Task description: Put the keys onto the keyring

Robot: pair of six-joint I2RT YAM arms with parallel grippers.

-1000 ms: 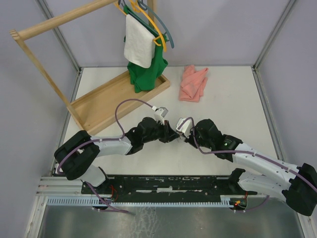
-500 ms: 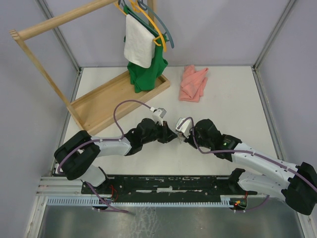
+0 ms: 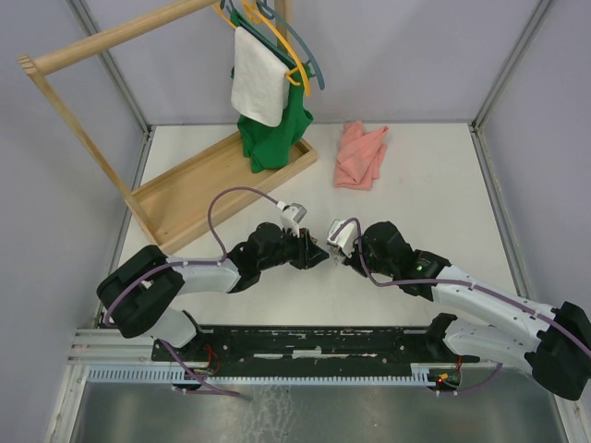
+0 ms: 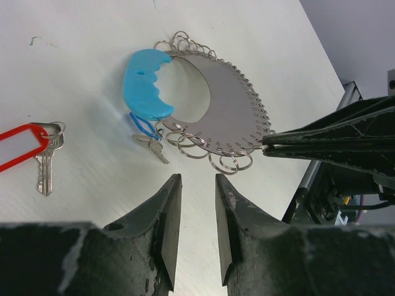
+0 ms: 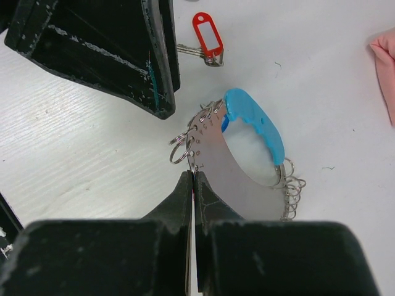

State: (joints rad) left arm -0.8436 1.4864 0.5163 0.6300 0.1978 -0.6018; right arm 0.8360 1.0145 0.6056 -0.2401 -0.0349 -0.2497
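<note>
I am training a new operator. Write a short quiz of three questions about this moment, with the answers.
1. True or false: the right gripper is shut on the edge of the keyring.
2. What colour is the tag on the key that lies apart from the keyring? A) green B) red C) yellow
3. Fill in the blank: the left gripper is open and holds ____.
Key: 1 true; 2 B; 3 nothing.

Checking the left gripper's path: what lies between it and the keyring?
Left wrist view: only bare table between the left gripper and the keyring; a small key lies just aside.
</note>
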